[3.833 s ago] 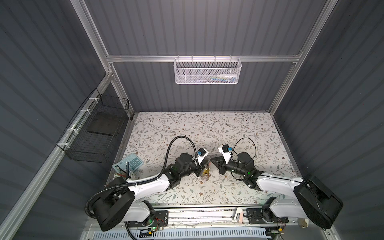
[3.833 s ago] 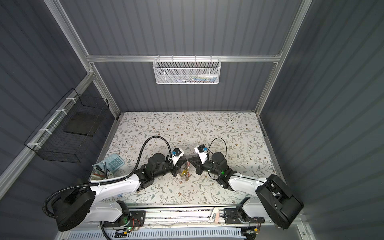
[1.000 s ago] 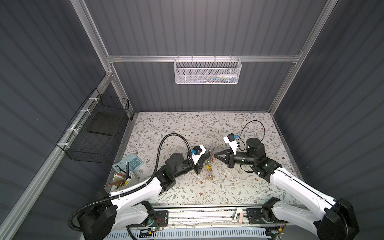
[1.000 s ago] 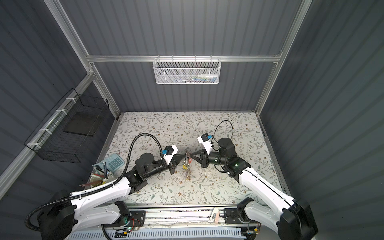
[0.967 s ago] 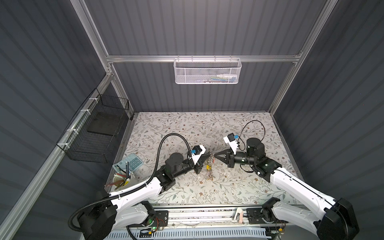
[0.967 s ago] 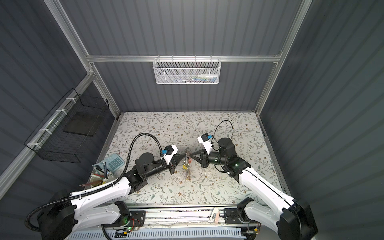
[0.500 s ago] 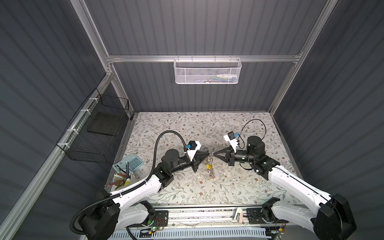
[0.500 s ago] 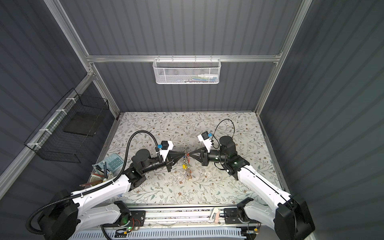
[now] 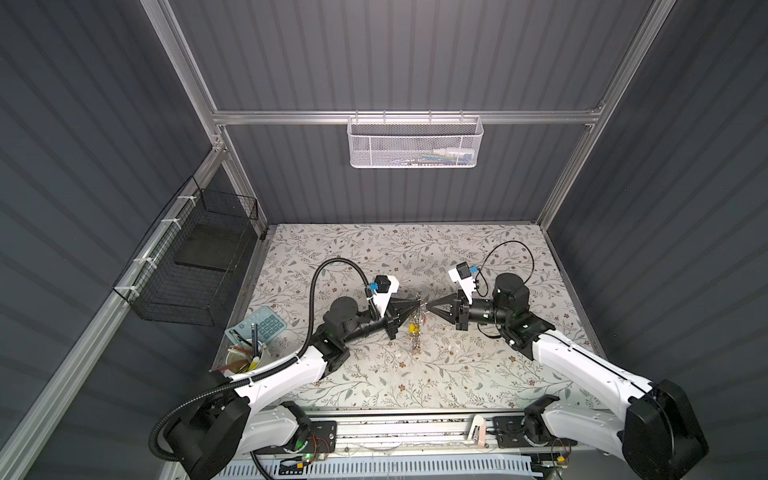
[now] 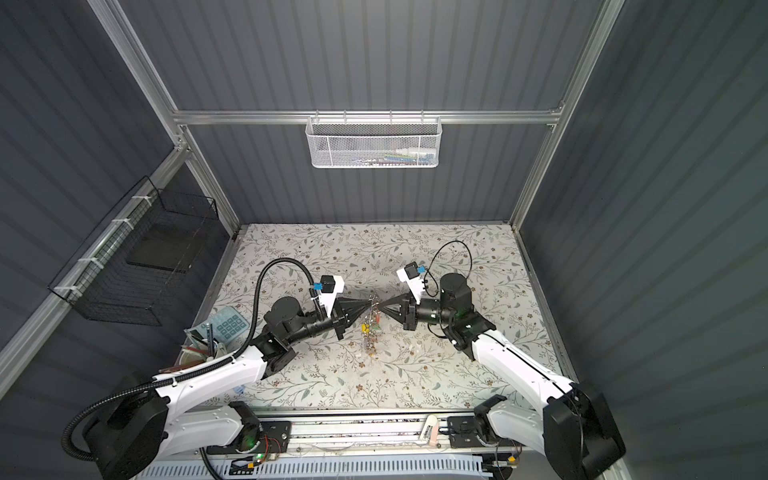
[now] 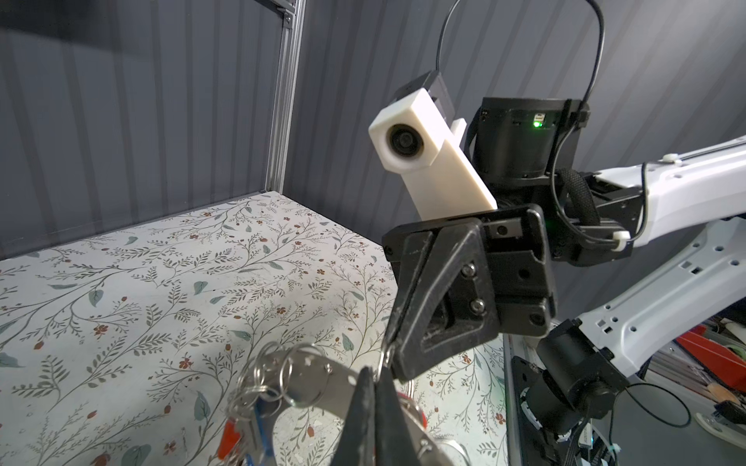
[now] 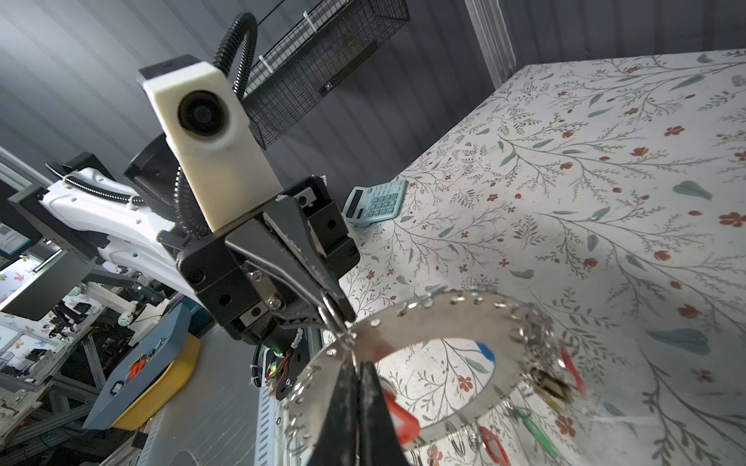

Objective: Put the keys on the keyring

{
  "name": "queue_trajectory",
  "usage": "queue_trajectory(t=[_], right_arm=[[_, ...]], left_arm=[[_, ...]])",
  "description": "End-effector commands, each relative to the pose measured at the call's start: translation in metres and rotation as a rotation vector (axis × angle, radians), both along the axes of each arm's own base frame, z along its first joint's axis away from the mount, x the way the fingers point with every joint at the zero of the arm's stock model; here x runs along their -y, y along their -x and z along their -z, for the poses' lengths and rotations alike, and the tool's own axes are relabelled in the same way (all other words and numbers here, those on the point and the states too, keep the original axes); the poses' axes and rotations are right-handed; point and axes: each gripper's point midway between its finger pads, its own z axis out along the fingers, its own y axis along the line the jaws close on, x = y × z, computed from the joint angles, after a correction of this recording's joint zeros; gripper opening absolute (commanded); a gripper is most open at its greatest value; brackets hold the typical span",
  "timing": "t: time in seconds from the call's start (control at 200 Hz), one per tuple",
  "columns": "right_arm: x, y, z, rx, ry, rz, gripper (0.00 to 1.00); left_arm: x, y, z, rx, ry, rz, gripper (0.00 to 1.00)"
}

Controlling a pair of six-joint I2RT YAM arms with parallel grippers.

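- The floral desk (image 9: 478,374) is lying under both arms, which are meeting nose to nose above its middle, slightly toward the front edge.
- The right gripper (image 9: 429,308) is squeezing shut at the keyring (image 12: 444,318). Its own wrist view is showing the fingers (image 12: 343,403) pressed together on a small wire ring at the flat rim.
- The left gripper (image 9: 417,308) is pinching tight too. The right wrist view is showing a small wire ring (image 12: 334,318) caught between its tips at the rim.
- The keyring, a flat grey disc with a holed rim, is hanging clear of the desk. In both top views it is showing edge-on.
- The keys (image 11: 250,419), red, green, blue and yellow (image 11: 228,437), are dangling from wire rings at the rim. The right wrist view is showing them best.
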Motion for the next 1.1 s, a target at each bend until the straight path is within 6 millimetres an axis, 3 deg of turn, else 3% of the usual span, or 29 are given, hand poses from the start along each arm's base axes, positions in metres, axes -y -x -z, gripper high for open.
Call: queue_trajectory(t=[0.0,0.47,1.096], right_arm=[[0.0,0.012,0.027,-0.106,0.029,-0.043,0.0],[-0.006,0.006,0.024,-0.107,-0.01,-0.057,0.07],[-0.01,-0.002,0.013,-0.099,-0.035,-0.039,0.16]], left_arm=[[-0.012,-0.002,-0.074,0.168,0.224,-0.032,0.0],[-0.01,0.0,-0.076,0.134,0.349,0.017,0.0],[-0.007,0.001,-0.064,0.102,0.348,0.042,0.0]])
